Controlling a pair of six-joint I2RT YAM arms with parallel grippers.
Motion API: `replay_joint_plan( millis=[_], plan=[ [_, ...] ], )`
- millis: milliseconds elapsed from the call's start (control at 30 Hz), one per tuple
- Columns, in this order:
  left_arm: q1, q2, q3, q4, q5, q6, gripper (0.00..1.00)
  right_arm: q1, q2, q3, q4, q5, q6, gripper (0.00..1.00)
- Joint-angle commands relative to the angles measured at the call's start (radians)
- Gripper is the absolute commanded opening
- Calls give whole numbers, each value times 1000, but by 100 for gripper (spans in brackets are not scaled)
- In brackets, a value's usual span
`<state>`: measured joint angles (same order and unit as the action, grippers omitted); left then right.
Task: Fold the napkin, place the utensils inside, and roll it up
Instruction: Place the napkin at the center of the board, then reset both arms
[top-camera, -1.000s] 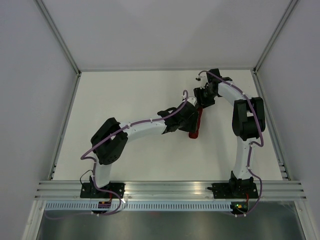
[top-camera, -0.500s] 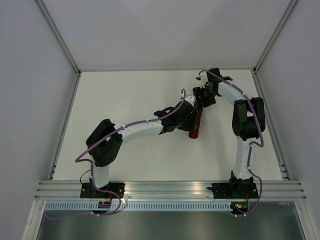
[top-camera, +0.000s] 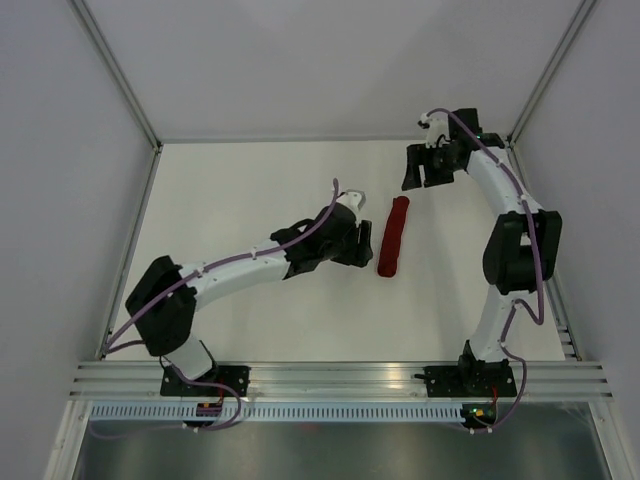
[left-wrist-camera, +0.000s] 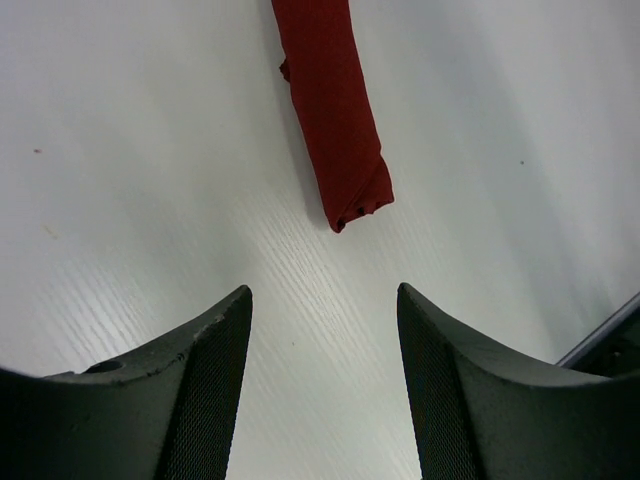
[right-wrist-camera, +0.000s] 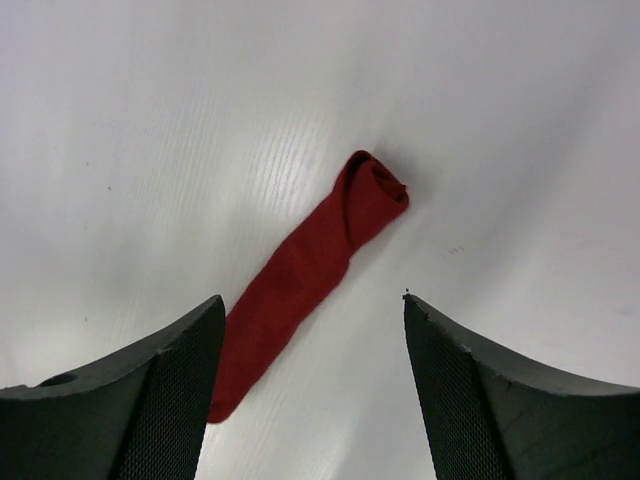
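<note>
Found free on the tabletop (top-camera: 250, 190), rolled into a slim tube: the napkin (top-camera: 393, 236), long axis running near to far, far tip leaning slightly right. Sits just right of the left end effector (top-camera: 360, 246), spread wide and holding nothing; stands farther from the right end effector (top-camera: 421, 178), also spread and empty, beyond the far tip. Probably calls only for backing both arms away.

Napkin (top-camera: 393, 236) on table (top-camera: 250, 190) (right of centre)
</note>
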<state>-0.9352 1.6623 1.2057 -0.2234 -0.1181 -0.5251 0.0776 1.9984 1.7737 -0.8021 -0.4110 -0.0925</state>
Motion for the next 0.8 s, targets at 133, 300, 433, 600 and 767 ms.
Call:
replay_joint_plan(
  millis=[133,300,433,600,767],
  plan=[
    [58,-370,-244,55,26,50,65,-245,-433,-247,93,-161,-39,83],
    [85,-573,-412,53,17,19,65,-386,-660,-468,141,-226,-104,85],
    [95,-679,-466,16,0,7,66,-398,-765,-634,181,-210,-147,87],
    [96,-714,-465,-5,-11,17,67,-420,-790,-654,181,-222,-159,88],
    [96,-720,-460,2,-6,16,67,-446,-760,-658,161,-275,-171,88]
  ],
)
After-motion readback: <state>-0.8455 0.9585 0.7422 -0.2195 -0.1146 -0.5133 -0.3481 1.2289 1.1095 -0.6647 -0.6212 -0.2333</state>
